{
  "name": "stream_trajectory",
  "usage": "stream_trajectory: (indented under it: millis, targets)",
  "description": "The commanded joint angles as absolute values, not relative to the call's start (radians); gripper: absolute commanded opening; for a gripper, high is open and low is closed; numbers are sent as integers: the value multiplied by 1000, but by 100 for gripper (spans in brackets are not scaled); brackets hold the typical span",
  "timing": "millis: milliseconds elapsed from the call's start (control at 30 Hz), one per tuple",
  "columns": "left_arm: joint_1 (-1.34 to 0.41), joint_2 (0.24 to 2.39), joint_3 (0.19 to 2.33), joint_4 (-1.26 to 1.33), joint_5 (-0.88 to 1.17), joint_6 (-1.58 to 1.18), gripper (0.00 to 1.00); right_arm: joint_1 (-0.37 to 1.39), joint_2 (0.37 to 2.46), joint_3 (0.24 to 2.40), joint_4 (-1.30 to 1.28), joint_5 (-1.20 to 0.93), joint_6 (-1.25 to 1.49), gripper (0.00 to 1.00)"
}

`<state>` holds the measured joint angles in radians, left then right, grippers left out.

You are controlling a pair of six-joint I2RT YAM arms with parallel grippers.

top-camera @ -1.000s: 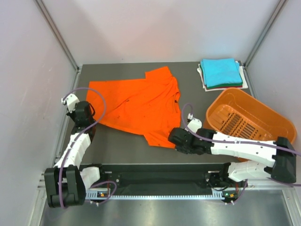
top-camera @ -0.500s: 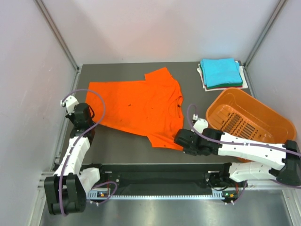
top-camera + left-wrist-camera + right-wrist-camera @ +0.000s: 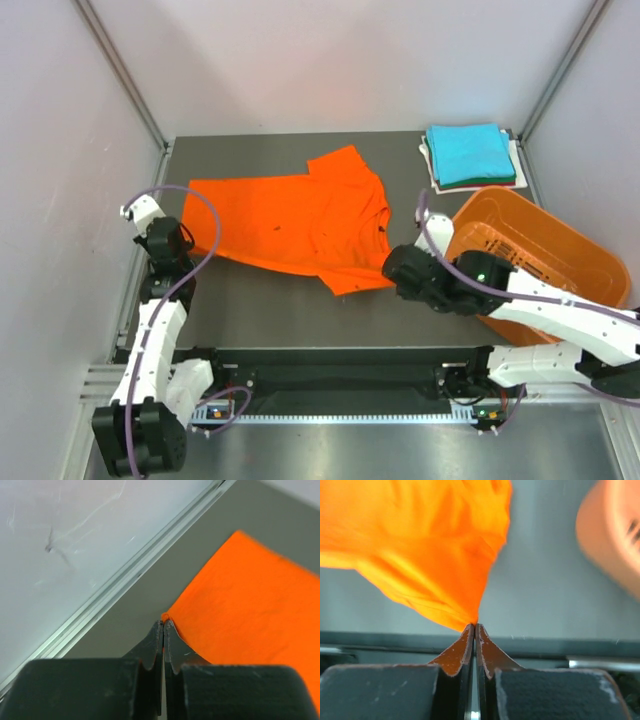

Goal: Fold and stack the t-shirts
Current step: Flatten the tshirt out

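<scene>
**Basket, table and walls**

An orange slotted basket [image 3: 565, 235] sits at 3 o'clock on the grey table [image 3: 260, 310], open side up. In the right wrist view the basket [image 3: 615, 535] is a blur at 2 o'clock. White walls [image 3: 60, 200] close the left, far and right sides. Metal posts [image 3: 122, 72] slant up from the far corners at 11 and 1 o'clock. A metal rail [image 3: 125, 577] edges the table along the left wall.

top: overhead, far | wrists: close, forward | shared: orange t-shirt [image 3: 290, 220]
</scene>
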<state>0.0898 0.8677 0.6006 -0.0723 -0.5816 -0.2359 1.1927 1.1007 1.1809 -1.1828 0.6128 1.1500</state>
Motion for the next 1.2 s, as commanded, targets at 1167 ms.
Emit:
stream_trajectory:
  millis: [1167]
  targets:
    - [89, 1138, 1782, -74, -58, -176, 0, 422, 1337, 2028, -652, 35, 263, 0]
